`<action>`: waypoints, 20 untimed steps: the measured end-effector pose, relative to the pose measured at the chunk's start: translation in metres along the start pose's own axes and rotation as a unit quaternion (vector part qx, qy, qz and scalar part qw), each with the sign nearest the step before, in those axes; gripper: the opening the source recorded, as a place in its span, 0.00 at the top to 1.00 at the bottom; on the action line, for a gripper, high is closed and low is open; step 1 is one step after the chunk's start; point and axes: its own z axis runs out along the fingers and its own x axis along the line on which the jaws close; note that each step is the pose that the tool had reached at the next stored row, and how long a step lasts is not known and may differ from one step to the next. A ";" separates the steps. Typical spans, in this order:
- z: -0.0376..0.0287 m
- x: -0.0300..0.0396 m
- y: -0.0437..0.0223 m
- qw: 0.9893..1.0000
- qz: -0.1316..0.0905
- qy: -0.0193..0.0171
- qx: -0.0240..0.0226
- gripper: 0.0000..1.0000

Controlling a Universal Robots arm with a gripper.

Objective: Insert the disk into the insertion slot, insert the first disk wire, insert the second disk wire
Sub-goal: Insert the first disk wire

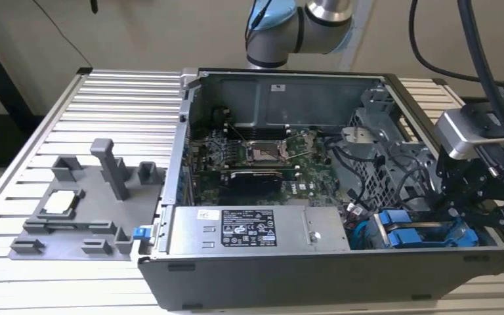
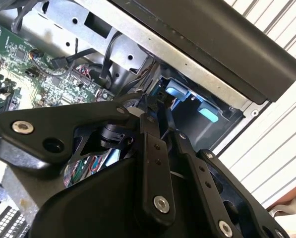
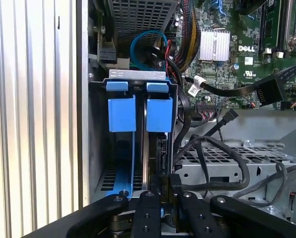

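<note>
Two blue-framed carriers stand side by side in the grey sheet-metal drive cage (image 3: 138,74), the insertion slot, at the case's front corner. I take the one farther from the case wall as the disk (image 3: 159,114) (image 1: 407,237); its dark edge runs toward the camera. My gripper (image 3: 167,187) (image 2: 157,118) (image 1: 464,209) sits at the cage end opposite the blue tabs, in line with that disk. Its fingers (image 3: 174,186) are pressed close together, and what lies between them is hidden. Loose black wires (image 3: 214,148) with a connector (image 3: 230,115) hang beside the cage.
A grey power supply box (image 1: 247,230) with a sticker lies along the case's near wall. The motherboard (image 1: 261,154) fills the case floor. A perforated metal cage (image 3: 237,159) lies beside the gripper. A grey fixture (image 1: 86,203) stands on the slatted table at the exterior view's left.
</note>
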 end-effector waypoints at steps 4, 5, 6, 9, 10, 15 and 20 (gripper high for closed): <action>0.0005 0.0000 0.0000 1.000 0.000 0.000 0.000 0.80; 0.0004 0.0000 0.0000 1.000 0.000 0.000 0.000 0.73; 0.0001 0.0000 0.0000 1.000 0.000 0.000 0.000 0.73; -0.0046 -0.0005 -0.0001 1.000 0.000 0.000 0.000 0.73; -0.0080 -0.0009 -0.0003 1.000 0.000 0.000 0.000 0.73; -0.0272 -0.0029 -0.0008 1.000 0.000 0.000 0.000 0.73; -0.0480 -0.0051 -0.0011 1.000 0.000 0.000 0.000 0.73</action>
